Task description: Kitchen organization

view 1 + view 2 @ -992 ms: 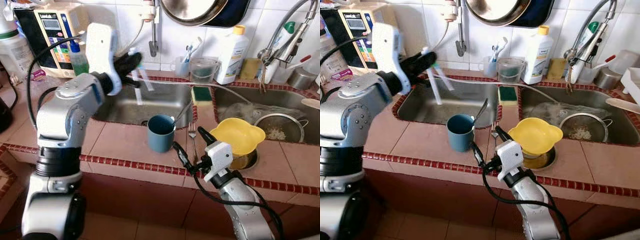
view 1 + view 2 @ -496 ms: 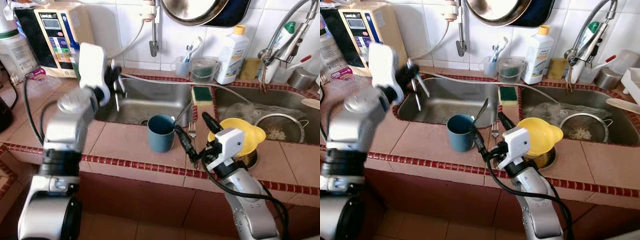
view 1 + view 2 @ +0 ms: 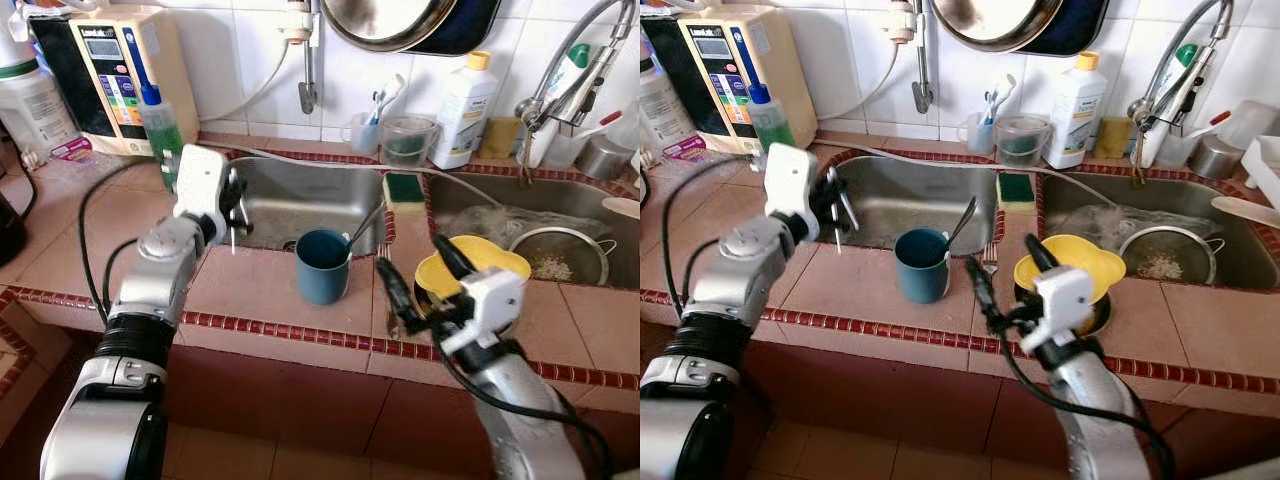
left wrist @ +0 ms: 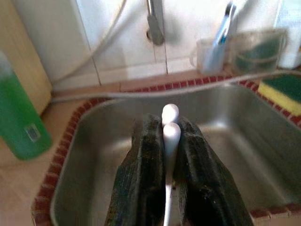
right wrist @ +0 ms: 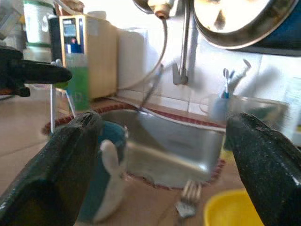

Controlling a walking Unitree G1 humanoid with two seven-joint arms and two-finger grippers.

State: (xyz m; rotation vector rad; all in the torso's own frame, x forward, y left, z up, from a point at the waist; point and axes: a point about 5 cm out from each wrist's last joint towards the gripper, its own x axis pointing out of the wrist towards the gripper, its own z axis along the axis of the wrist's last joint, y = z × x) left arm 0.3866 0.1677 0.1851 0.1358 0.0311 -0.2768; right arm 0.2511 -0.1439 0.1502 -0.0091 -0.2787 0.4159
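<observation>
A tiled kitchen counter (image 3: 250,290) with red trim holds two steel basins side by side. The left basin (image 3: 300,205) is nearly bare; the right basin (image 3: 560,215) holds a wire strainer (image 3: 560,252) with food scraps.

The biggest change is in the left arm. A second ago it was raised high over the left basin's back rim; it has now swung down and pulled in toward the counter's front, so the left gripper (image 3: 234,205) sits at the left basin's near-left corner. Its fingers are clamped tight on two thin white utensil handles (image 4: 169,129), which hang down over the basin's edge. From here I cannot tell what kind of utensils they are.

The right arm has also moved. It has risen a little, and the right gripper (image 3: 418,282) now hovers with fingers spread wide and nothing between them, above the tiled strip between the basins. A fork (image 3: 988,257) lies on that strip, just behind the gripper, and a yellow bowl (image 3: 470,272) sits beside it at the right basin's front-left corner.

A blue mug (image 3: 322,265) with a spoon (image 3: 962,222) in it stands at the left basin's front edge, between the two grippers.

My guess is the left arm is bringing its utensils toward the mug, while the right readies for the fork.
</observation>
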